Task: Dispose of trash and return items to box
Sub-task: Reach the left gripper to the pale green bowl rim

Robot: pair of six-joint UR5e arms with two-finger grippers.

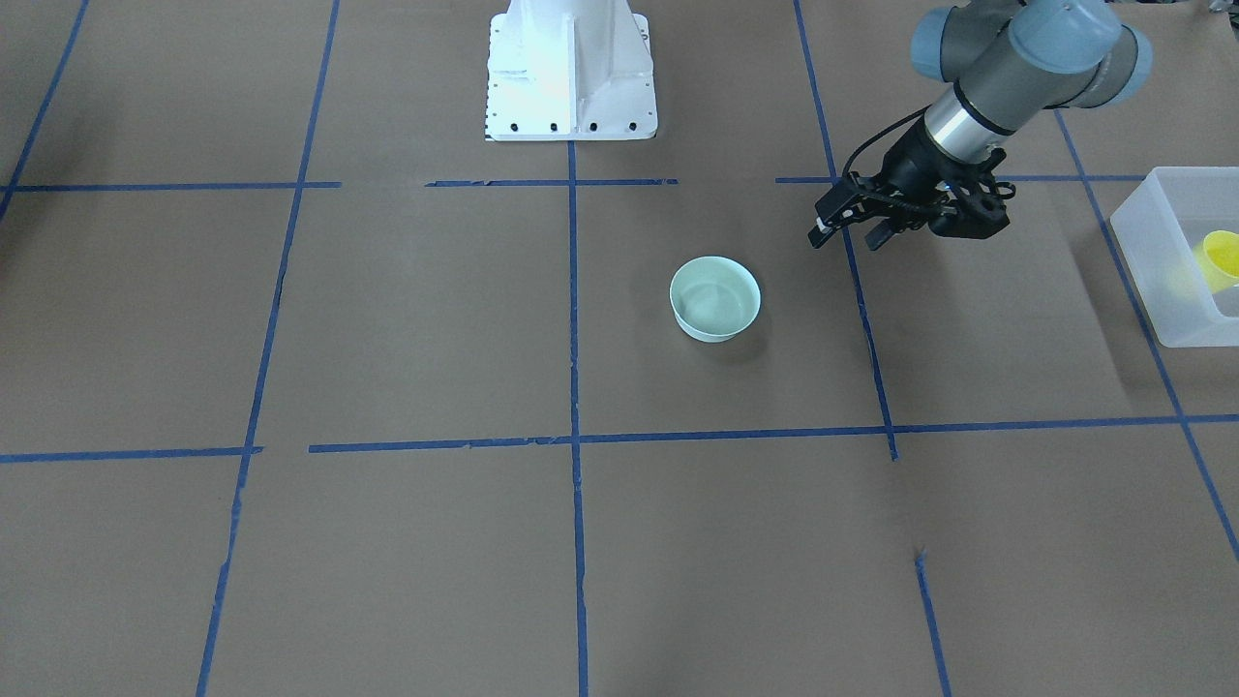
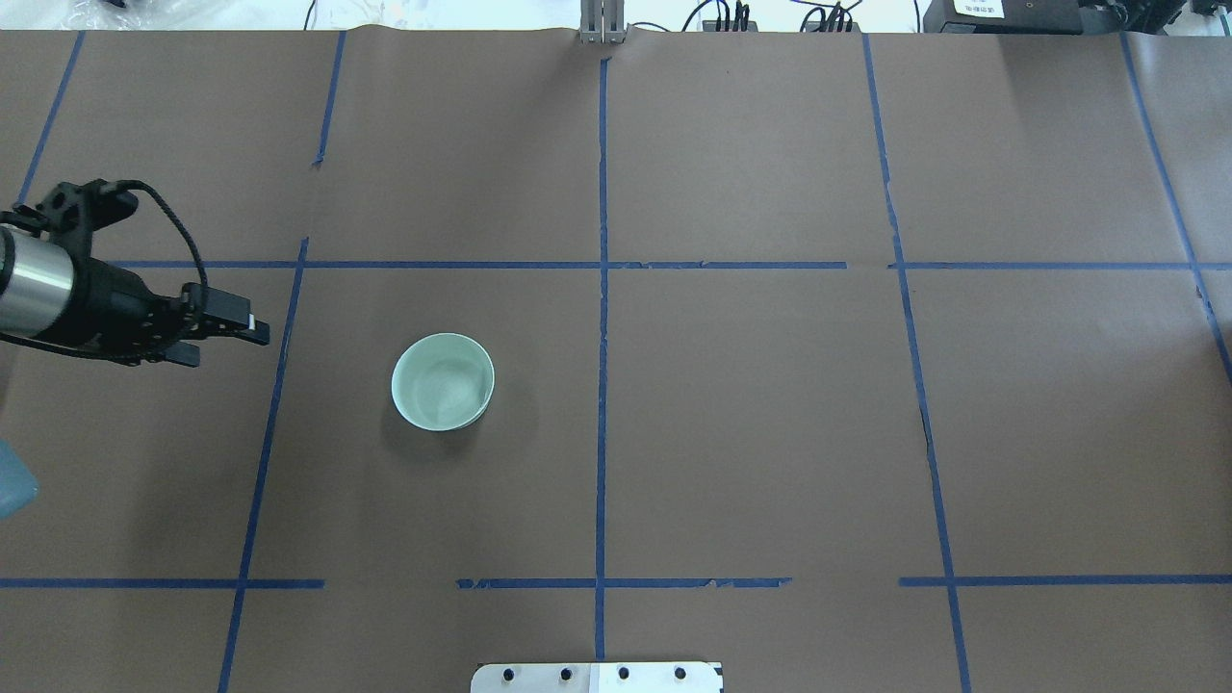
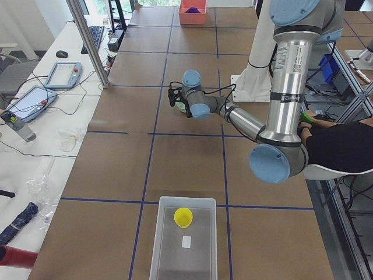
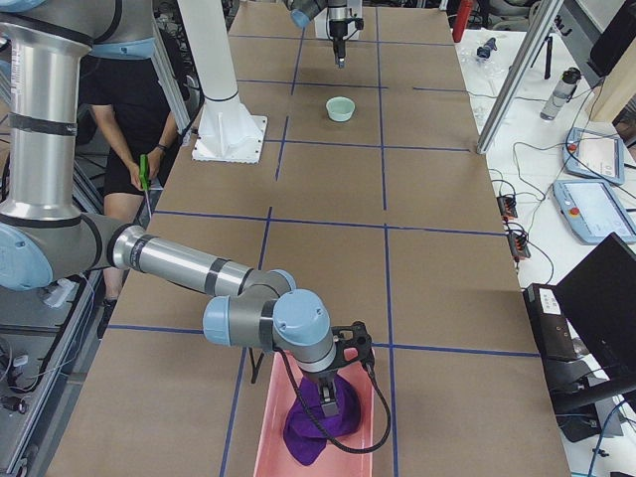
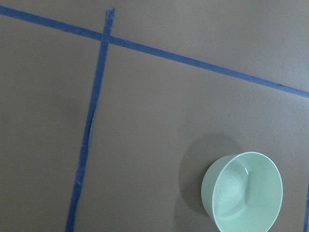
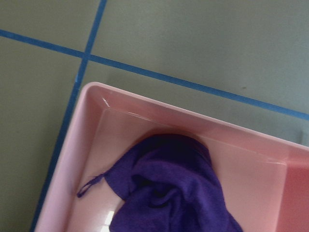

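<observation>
Bowl point(image 1: 714, 298) near left end effector point(image 1: 847, 239)

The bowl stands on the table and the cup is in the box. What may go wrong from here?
1. The left end effector is open beside the bowl, not over it. A pinch on the thin round rim may slip or tip the bowl.
2. The cup is already in the box. The bowl may land on the cup or strike the box wall when it is lowered.
</observation>
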